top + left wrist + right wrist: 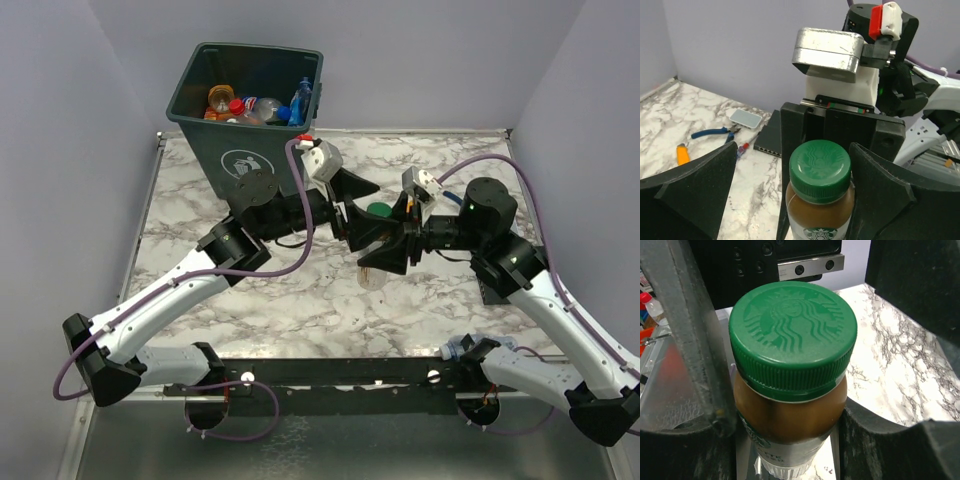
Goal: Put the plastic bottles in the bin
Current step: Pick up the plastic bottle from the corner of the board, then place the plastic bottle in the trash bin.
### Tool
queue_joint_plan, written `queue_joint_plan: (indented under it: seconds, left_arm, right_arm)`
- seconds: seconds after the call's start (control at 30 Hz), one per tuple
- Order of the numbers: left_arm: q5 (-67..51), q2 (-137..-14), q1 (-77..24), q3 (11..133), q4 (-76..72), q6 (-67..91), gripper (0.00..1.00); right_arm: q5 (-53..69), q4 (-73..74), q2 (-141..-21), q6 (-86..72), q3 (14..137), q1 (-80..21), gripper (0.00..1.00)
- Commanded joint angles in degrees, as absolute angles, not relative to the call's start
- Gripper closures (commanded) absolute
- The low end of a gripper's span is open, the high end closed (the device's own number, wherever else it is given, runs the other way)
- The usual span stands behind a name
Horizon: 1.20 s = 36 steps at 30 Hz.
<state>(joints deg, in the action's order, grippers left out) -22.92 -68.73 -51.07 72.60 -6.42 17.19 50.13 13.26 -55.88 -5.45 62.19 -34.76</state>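
Observation:
A plastic bottle point(376, 225) with a green cap point(820, 167) and brown contents hangs above the middle of the table, where both grippers meet. My right gripper point(790, 340) is shut on its body just under the cap point(792, 330); in the overhead view that gripper point(388, 248) comes in from the right. My left gripper point(792, 150) stands open around the same bottle, with a wide gap on its left side; from above it point(358, 212) comes in from the left. The dark green bin point(232, 150) stands at the back left and holds several bottles point(258, 106).
In the left wrist view, blue-handled pliers point(715, 133), a small screwdriver point(746, 146), an orange cylinder point(683, 154), a flat grey box point(746, 118) and a black network switch point(768, 138) lie on the marble table point(300, 300). Purple walls close in the table.

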Motion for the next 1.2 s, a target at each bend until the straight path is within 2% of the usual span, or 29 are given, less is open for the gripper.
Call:
queue_joint_plan:
  seconds: [0.0, 0.1, 0.17, 0.2, 0.27, 0.33, 0.4, 0.43, 0.57, 0.73, 0.93, 1.17]
  left_arm:
    - [-30.1, -68.3, -50.7, 73.2, -6.7, 18.9, 0.12]
    - [-31.4, -68.8, -50.6, 72.9, -7.1, 19.4, 0.28]
    - [-32.7, -69.2, -50.7, 72.7, -8.1, 20.5, 0.46]
    - [-33.3, -69.4, -50.6, 72.8, -8.5, 20.9, 0.56]
    - [-34.4, -69.8, -50.6, 73.2, -8.7, 21.1, 0.75]
    - [-34.4, -69.9, -50.6, 73.6, -8.9, 20.9, 1.00]
    - [-31.6, -69.6, -50.5, 73.9, -8.9, 20.0, 1.00]
    - [-29.1, -69.4, -50.2, 74.4, -8.5, 19.3, 1.00]
    - [-11.6, -68.7, -46.4, 78.2, -8.6, 15.9, 1.00]
    - [10.6, -73.3, -38.0, 88.6, -10.5, 9.0, 1.00]
    - [16.3, -85.3, -25.9, 100.0, -16.0, 7.6, 1.00]
    - [20.8, -97.7, -17.6, 104.4, -28.2, 12.7, 1.00]
  right_arm:
    - [51.5, 14.5, -55.1, -4.5, 61.7, -34.8, 0.66]
    - [51.5, 14.5, -55.3, -4.3, 61.8, -34.8, 0.66]
    - [51.3, 14.6, -55.4, -4.3, 61.8, -34.8, 0.64]
    - [50.9, 14.7, -55.4, -4.4, 61.9, -34.8, 0.60]
    - [50.0, 15.2, -55.5, -4.6, 62.3, -34.8, 0.45]
    - [48.0, 15.3, -54.9, -5.8, 62.9, -34.8, 0.23]
    - [45.6, 15.5, -54.2, -6.8, 63.5, -34.8, 0.04]
    - [44.3, 15.8, -53.9, -7.2, 63.9, -34.7, 0.00]
    - [38.0, 19.8, -52.5, -7.8, 65.9, -34.8, 0.00]
    - [31.3, 23.4, -48.5, -8.9, 65.2, -34.7, 0.00]
    - [17.7, 23.5, -43.0, -13.9, 60.8, -34.8, 0.00]
    - [5.6, 23.2, -36.5, -20.3, 54.5, -34.7, 0.00]
